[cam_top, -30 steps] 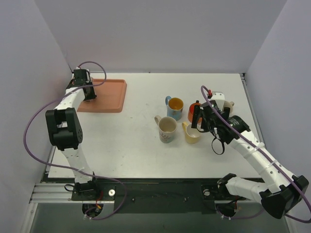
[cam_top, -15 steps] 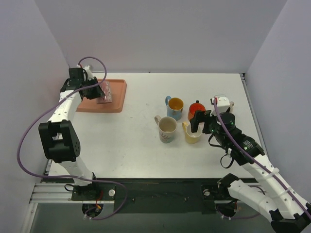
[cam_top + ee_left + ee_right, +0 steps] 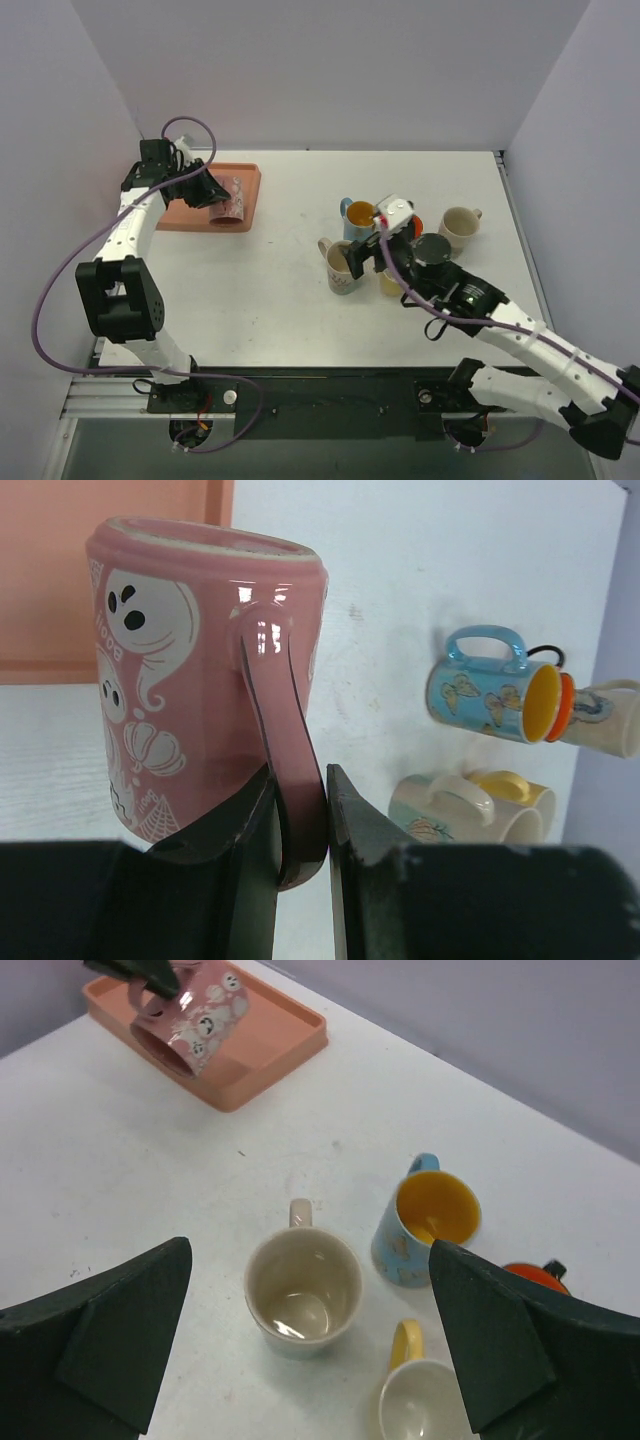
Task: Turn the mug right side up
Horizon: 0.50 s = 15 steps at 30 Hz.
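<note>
Over the five o'clock corner of the tray [image 3: 250,180], at the table's [image 3: 280,300] ten o'clock, the mug [image 3: 228,205] hangs tipped sideways, so I judge the turn half done. My left gripper [image 3: 300,820] is pinched tight on its handle [image 3: 285,730]; next the right gripper must come over and take the mug, then the left let go. My right gripper [image 3: 310,1340] gapes wide, empty.

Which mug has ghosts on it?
The pink mug, held by its handle in the left gripper over the orange tray. None of the other mugs is pink.
</note>
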Motion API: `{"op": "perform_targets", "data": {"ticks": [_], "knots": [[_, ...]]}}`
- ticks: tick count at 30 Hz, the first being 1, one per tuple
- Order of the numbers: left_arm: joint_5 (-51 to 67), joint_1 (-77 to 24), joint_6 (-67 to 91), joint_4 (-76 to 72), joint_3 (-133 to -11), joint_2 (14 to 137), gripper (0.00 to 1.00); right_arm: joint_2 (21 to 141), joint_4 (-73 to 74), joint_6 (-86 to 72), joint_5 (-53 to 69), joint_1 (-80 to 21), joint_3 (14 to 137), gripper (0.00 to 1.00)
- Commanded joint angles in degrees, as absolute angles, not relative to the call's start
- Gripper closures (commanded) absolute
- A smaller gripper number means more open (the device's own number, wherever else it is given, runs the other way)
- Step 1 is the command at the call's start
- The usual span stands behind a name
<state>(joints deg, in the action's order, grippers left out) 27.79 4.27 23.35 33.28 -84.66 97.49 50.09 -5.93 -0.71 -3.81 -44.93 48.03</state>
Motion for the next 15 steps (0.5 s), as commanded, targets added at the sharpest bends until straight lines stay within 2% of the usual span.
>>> {"op": "perform_targets", "data": {"ticks": [1,6,10,15], "knots": [[36.03,4.13,30.21,29.8,-84.65,92.38,1.0,59.84,-18.35,17.18,-13.86,-56.48,52.47,0.0],[41.57,4.13,34.98,31.37,-84.55,90.18,1.0,72.22,-33.63,32.15,-21.09,-68.19,53.26,0.0],[41.92,2.99,37.0,33.3,-84.12,84.92,1.0,81.26,-47.61,36.12,-20.92,-70.22,55.7,0.0],[44.56,2.29,39.99,34.71,-82.88,80.86,1.0,90.24,-51.4,35.07,-22.14,-70.4,62.13,0.0]]}}
